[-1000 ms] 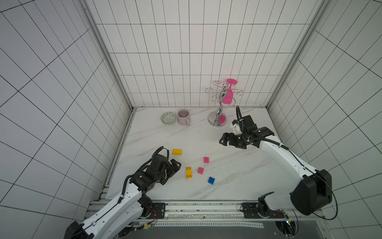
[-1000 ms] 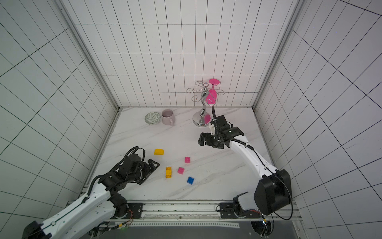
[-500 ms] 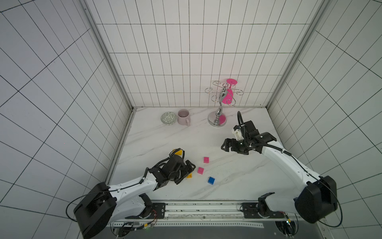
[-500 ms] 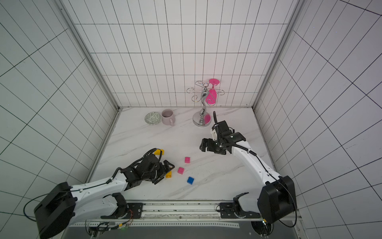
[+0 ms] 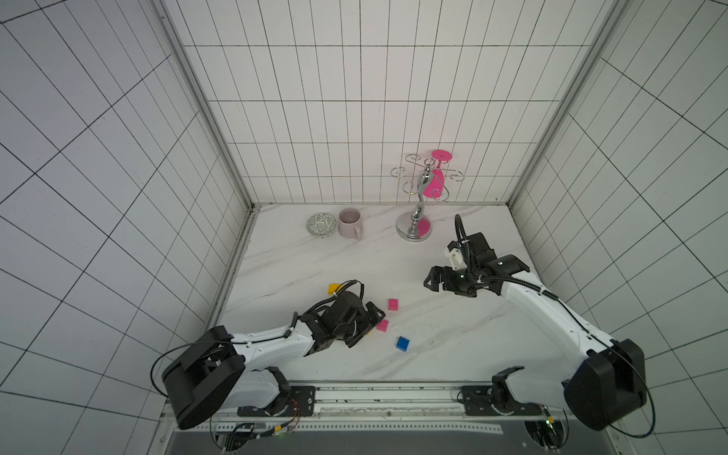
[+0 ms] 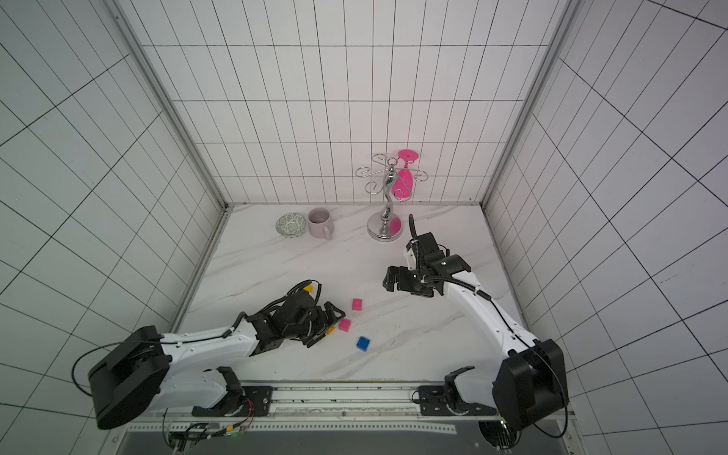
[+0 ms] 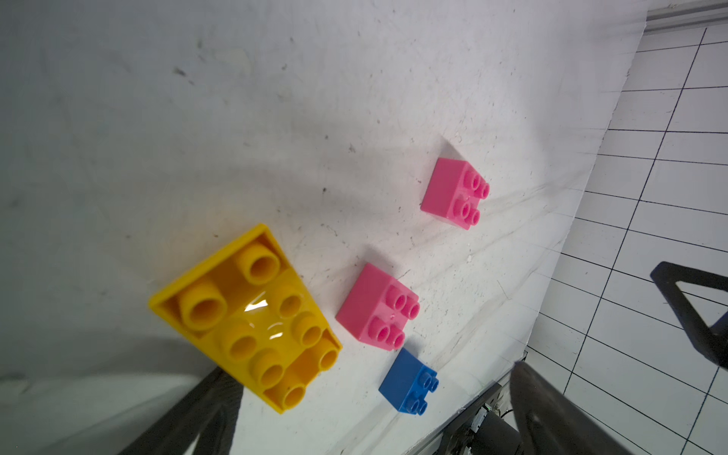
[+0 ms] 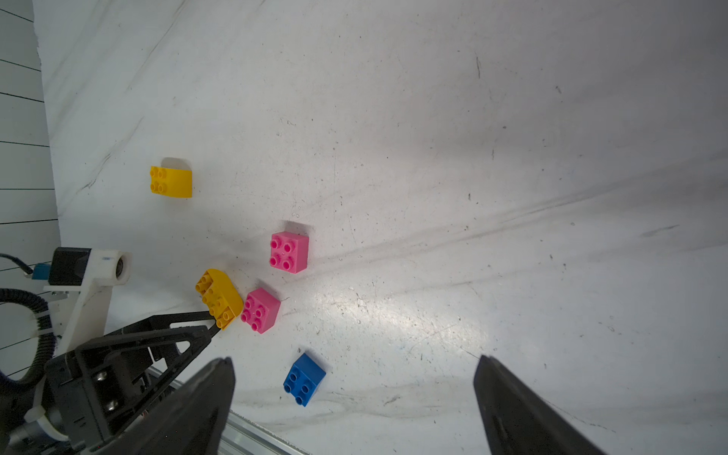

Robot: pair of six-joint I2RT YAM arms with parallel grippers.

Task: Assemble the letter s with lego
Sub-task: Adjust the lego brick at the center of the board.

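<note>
We see five lego bricks lying on the white table [image 5: 453, 342], each one on its own, so no letter s is built yet. The left gripper [image 5: 367, 330] is down low at the front of the table, and its fingers are spread wide apart, not holding anything. The long yellow brick [image 7: 248, 319] lies flat between them. In the right wrist view one finger tip [image 8: 212, 329] is right at the end of this brick, but we cannot tell if it touches. Just beside the brick is a pink cube [image 5: 382, 325], and the other pink cube [image 5: 392, 304] is a bit farther back. The blue cube [image 5: 402, 343] sits near the front. The rounded yellow brick [image 5: 334, 288] lies behind the left arm, apart from the rest. The right gripper [image 8: 353, 360] hangs in the air over the right side of the table, fingers wide apart and empty. At the back stand a little bowl [image 5: 321, 225], a mug [image 5: 350, 223] and a shiny rack [image 5: 417, 205] with a pink goblet [image 5: 435, 177].
</note>
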